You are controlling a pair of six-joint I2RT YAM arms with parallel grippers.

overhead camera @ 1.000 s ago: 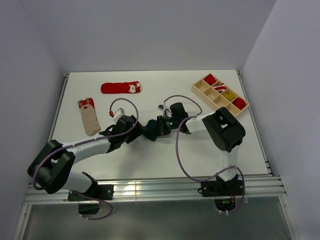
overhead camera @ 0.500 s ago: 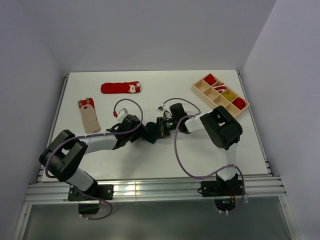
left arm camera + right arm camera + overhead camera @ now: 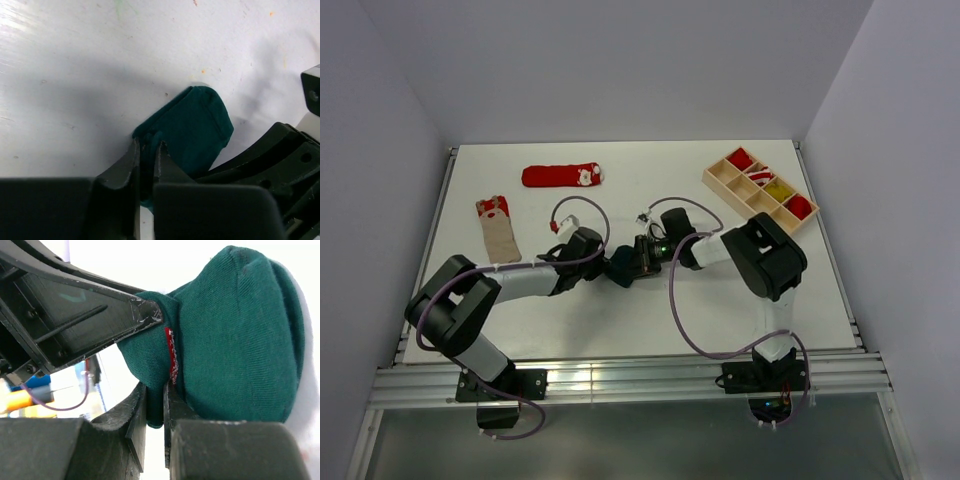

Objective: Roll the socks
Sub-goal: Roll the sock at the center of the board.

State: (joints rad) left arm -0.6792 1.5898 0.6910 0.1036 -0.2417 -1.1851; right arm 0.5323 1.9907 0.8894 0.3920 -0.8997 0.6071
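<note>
The dark green sock (image 3: pixel 195 127) lies bunched near the middle of the tabletop (image 3: pixel 620 320), caught between the two arms, which meet there from either side. The left gripper (image 3: pixel 147 150) has its jaws drawn almost together, with a fold of the green cloth pinched between them at the sock's near edge. The right gripper (image 3: pixel 155 390) is likewise nearly closed, and it nips a hanging fold of the same sock beside a thin red seam; the rest of the sock bulges out rounded above its fingers. The red sock (image 3: pixel 563 176) lies flat near the far edge, left of centre. The beige sock (image 3: pixel 500 238), its red cuff pointing away, lies by the left edge. A wooden tray (image 3: pixel 720 180) sits at the far right corner, with red and yellow bundles in its compartments.
</note>
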